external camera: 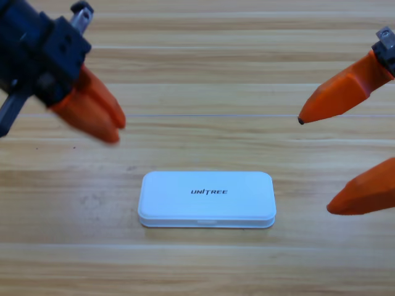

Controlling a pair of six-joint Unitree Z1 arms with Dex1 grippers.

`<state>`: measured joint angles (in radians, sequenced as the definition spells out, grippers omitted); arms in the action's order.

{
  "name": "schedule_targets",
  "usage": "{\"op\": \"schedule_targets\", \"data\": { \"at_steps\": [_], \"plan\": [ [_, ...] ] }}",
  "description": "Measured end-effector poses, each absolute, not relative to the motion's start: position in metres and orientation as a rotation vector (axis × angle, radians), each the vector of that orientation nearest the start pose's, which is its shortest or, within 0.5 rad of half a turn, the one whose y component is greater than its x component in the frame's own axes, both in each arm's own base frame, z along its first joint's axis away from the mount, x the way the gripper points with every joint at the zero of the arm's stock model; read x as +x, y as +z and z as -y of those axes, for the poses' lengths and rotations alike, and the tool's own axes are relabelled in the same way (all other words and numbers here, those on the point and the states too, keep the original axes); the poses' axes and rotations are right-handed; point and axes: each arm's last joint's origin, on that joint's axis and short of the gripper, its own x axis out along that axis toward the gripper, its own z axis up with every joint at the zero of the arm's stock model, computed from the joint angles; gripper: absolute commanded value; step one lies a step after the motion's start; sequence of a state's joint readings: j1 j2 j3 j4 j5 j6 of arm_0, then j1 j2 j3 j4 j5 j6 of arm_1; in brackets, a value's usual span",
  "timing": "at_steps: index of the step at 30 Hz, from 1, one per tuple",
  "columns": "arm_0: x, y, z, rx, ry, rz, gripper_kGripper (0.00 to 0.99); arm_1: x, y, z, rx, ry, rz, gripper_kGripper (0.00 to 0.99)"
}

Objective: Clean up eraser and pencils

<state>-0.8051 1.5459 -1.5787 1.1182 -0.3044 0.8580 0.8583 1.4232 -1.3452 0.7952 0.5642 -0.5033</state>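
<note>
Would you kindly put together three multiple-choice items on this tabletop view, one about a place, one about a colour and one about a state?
1. Where does the white case lie?
A. On the wooden table, low in the middle of the view
B. Between the jaws of the right gripper
C. At the top edge of the view

2. What colour are the jaws of the left gripper?
A. Blue
B. Orange
C. Green

3. How does the case's lid stand?
A. Propped wide open
B. Taken off and laid beside it
C. Closed flat

Answers:
1 A, the case rests flat on the wood, apart from both grippers.
2 B, the two jaws at upper left are orange on a black body.
3 C, the lid with its printed word covers the case, so the eraser and pencils cannot be seen.

The right gripper waits at the right edge, jaws wide apart.
</note>
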Motion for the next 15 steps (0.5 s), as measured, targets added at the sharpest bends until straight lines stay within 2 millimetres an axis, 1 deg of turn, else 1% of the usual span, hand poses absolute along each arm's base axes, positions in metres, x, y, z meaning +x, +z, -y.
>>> {"op": "schedule_targets", "data": {
  "at_steps": [1, 3, 6, 9, 12, 15],
  "plan": [
    [0.163, 0.415, 0.204, 0.962, -1.445, -0.624, 0.990, 0.138, 0.404, -0.200, -0.525, 1.539, -0.586, 0.983],
    [0.154, 0.413, 0.212, 0.942, -1.454, -0.655, 0.990, 0.138, 0.404, -0.200, -0.525, 1.539, -0.586, 0.983],
    [0.148, 0.408, 0.221, 0.965, -1.480, -0.667, 0.990, 0.138, 0.404, -0.200, -0.525, 1.539, -0.586, 0.983],
    [0.150, 0.400, 0.230, 0.979, -1.482, -0.698, 0.990, 0.138, 0.404, -0.200, -0.525, 1.539, -0.586, 0.983],
    [0.154, 0.395, 0.234, 0.995, -1.400, -0.743, 0.990, 0.138, 0.404, -0.200, -0.525, 1.539, -0.586, 0.983],
    [0.158, 0.397, 0.236, 0.958, -1.334, -0.744, 0.990, 0.138, 0.404, -0.200, -0.525, 1.539, -0.586, 0.983]
  ]
}}
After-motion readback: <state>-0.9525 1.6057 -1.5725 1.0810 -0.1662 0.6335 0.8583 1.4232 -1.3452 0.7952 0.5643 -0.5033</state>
